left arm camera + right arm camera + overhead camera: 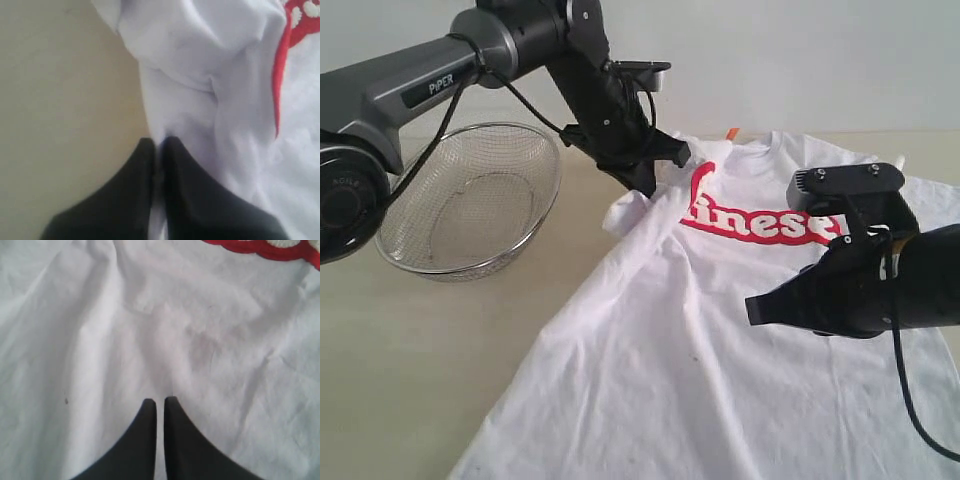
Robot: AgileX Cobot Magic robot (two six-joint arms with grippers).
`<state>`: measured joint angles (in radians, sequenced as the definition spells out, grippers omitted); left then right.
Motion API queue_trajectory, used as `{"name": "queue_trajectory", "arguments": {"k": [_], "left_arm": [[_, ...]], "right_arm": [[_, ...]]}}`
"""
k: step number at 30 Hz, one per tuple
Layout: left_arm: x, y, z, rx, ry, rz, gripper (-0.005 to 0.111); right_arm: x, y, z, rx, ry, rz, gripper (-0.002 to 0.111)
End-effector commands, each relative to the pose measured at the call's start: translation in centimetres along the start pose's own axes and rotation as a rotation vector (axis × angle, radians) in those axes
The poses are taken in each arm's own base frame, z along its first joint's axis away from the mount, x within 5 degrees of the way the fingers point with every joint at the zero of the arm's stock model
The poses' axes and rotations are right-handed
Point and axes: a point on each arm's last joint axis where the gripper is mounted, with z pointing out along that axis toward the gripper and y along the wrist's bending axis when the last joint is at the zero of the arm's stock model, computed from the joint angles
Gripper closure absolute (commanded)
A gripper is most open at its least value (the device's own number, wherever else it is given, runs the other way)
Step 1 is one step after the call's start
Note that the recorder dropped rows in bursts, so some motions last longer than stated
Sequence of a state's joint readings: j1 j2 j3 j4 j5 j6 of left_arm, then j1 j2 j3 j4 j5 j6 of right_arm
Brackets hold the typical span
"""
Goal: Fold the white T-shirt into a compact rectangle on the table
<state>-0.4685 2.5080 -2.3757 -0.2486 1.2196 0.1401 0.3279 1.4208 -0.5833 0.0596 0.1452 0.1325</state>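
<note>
White T-shirt laid out on the table, both arms over it.
The table (410, 350) carries the white T-shirt (700, 340) face-up, collar toward the far edge, with a wire basket (470, 200) beside its sleeve. The left gripper (159, 145) pinches the bunched sleeve tight. The right gripper (160, 402), jaws together, sits over the chest, gripping nothing I can see.

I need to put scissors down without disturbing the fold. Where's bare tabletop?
The widest bare table lies in front of the basket, left of the shirt. Crowded: the gap between basket and shirt, where the left gripper pinches cloth; the right side is all shirt under the right gripper.
</note>
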Motion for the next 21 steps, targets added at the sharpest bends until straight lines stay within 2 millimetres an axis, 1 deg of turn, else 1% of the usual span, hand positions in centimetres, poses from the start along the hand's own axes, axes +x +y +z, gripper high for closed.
{"name": "queue_trajectory", "arguments": {"k": [1, 4, 13, 16, 21], "left_arm": [[-0.2, 1.0, -1.5, -0.052, -0.022, -0.006, 0.102], [-0.2, 1.7, -1.9, -0.132, -0.019, -0.006, 0.102], [-0.2, 3.1, -3.1, -0.286, -0.023, 0.000, 0.102], [-0.2, 3.8, -3.7, -0.318, -0.028, -0.007, 0.102], [0.0, 5.2, -4.0, -0.342, -0.030, -0.036, 0.102]], "right_arm": [[0.0, -0.2, 0.1, 0.006, -0.002, -0.009, 0.108], [0.0, -0.2, 0.1, 0.006, -0.002, -0.009, 0.108], [0.0, -0.2, 0.2, 0.007, 0.001, -0.015, 0.108], [0.0, -0.2, 0.2, 0.007, 0.001, -0.017, 0.108], [0.0, -0.2, 0.2, 0.007, 0.001, -0.017, 0.108]]}}
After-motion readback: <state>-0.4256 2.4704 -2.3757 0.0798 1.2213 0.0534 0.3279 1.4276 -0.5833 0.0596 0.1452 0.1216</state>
